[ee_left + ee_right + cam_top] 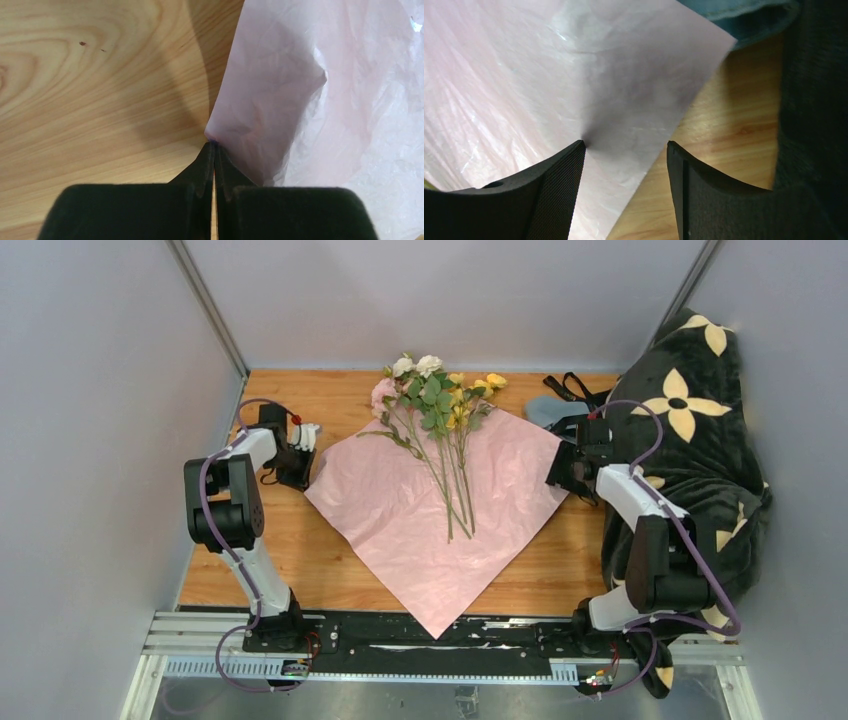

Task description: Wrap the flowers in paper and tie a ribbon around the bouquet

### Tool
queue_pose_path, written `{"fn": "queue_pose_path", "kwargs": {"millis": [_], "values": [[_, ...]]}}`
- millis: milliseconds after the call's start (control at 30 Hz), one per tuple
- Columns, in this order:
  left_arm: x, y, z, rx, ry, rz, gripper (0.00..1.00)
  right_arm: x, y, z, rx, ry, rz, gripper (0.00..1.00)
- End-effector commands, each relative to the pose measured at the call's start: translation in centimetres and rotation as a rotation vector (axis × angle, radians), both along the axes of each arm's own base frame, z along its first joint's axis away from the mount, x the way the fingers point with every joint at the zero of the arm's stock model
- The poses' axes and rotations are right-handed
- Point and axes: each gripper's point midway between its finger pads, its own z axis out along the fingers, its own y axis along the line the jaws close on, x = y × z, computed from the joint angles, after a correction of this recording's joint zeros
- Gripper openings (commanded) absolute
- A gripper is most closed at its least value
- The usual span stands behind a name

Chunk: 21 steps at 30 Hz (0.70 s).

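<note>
One pale pink crinkly paper sheet (pixel 400 530) lies as a diamond on your wooden bench (pixel 240 575), its near corner overhanging the edge, with one bunch of pink, white and yellow flowers (pixel 440 405) across its far half. Your left end effector (pixel 214 146) pinches its left corner. The right end effector (pixel 626 147) hangs spread over its right corner, crowded by a grey-blue cloth (pixel 548 410), black ribbon (pixel 572 387) and cream-flowered black blanket (pixel 690 440).
</note>
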Motion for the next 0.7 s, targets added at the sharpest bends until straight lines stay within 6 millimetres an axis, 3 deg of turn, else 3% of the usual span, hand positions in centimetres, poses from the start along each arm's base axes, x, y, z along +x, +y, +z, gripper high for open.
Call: {"fn": "queue_pose_path", "kwargs": {"millis": [0, 133, 200, 367, 433, 533, 667], "values": [[-0.2, -0.9, 0.2, -0.049, 0.009, -0.014, 0.0, 1.0, 1.7, -0.9, 0.1, -0.027, 0.065, 0.65], [0.1, -0.6, 1.3, -0.06, -0.03, 0.007, 0.0, 1.8, 3.9, -1.3, 0.197, -0.05, 0.157, 0.65], [0.4, 0.1, 1.8, -0.049, -0.054, 0.029, 0.0, 1.9, 4.3, -1.8, 0.217, -0.039, 0.17, 0.59], [0.9, 2.9, 2.5, 0.014, -0.11, 0.087, 0.0, 2.0, 4.9, -2.5, 0.249, -0.047, 0.181, 0.25], [0.8, 3.8, 2.5, 0.041, -0.113, 0.092, 0.0, 2.2, 6.1, -2.7, 0.273, -0.043, 0.215, 0.16], [0.9, 5.2, 2.4, 0.08, -0.123, 0.115, 0.0, 2.3, 8.0, -2.8, 0.276, -0.036, 0.268, 0.09], [0.5, 6.4, 2.5, 0.104, -0.12, 0.132, 0.0, 2.5, 10.0, -2.4, 0.264, -0.024, 0.338, 0.1]]}}
